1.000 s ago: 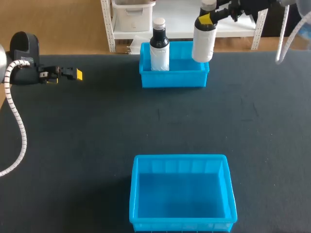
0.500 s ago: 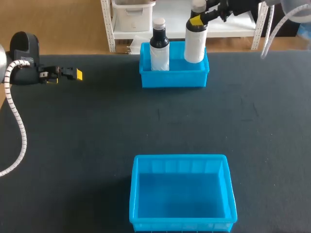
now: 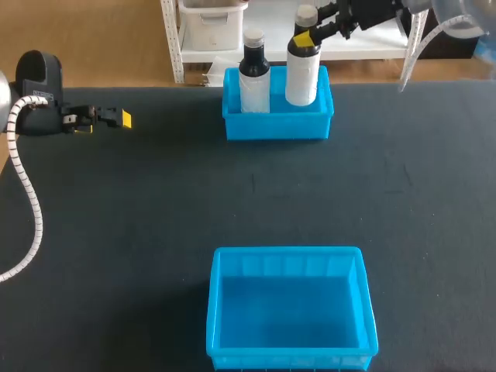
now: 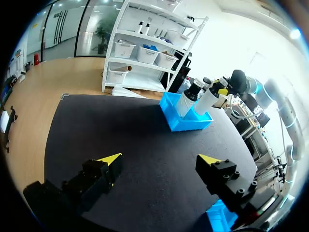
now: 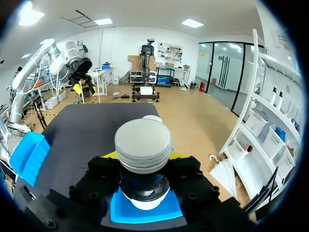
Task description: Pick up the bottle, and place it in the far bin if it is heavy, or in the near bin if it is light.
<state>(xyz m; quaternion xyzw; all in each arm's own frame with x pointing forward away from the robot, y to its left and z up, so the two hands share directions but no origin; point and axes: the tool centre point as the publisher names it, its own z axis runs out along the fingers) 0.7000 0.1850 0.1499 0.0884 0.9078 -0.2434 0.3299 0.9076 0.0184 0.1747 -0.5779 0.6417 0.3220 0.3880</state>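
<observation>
The white bottle [image 3: 301, 76] is being lowered into the far bin [image 3: 277, 125], just beside a dark bottle [image 3: 253, 77], its neck gripped by the right claw [image 3: 307, 32]. The left claw [image 4: 159, 162] hangs open and empty. Placing looks nearly done: the next move calls for setting the bottle down, then a release and a straight rise, clear of both bottles.

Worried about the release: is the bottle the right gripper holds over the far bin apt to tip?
Probably not: the bottle is upright, its base going down into the far bin. Tall and narrow, it might topple if nudged, perhaps onto the other bottle beside it.
</observation>
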